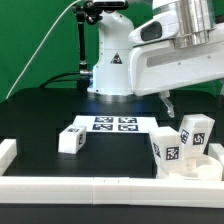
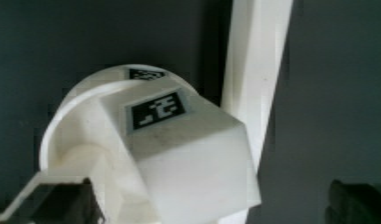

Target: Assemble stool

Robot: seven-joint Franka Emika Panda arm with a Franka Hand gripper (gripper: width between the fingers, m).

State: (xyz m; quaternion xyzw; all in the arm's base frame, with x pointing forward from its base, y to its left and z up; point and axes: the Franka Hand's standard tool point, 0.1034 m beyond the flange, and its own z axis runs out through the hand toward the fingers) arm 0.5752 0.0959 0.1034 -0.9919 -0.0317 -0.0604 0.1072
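The stool's round white seat (image 1: 203,170) lies at the exterior view's right, by the front wall. Two white tagged legs stand upright on it, one nearer (image 1: 167,148) and one behind (image 1: 196,132). A third leg (image 1: 72,138) lies loose on the black table to the left. My gripper (image 1: 169,103) hangs open just above the rear upright leg, touching nothing. In the wrist view that leg (image 2: 166,125) fills the middle, with my gripper (image 2: 208,205) open around its line and the dark fingertips (image 2: 62,200) far apart. A tag on the seat's side (image 2: 144,73) peeks out behind.
The marker board (image 1: 113,124) lies flat mid-table in front of the robot base (image 1: 108,70). A low white wall (image 1: 100,186) runs along the front edge, with a corner piece (image 1: 7,152) at the left. The wrist view shows a white wall strip (image 2: 263,60).
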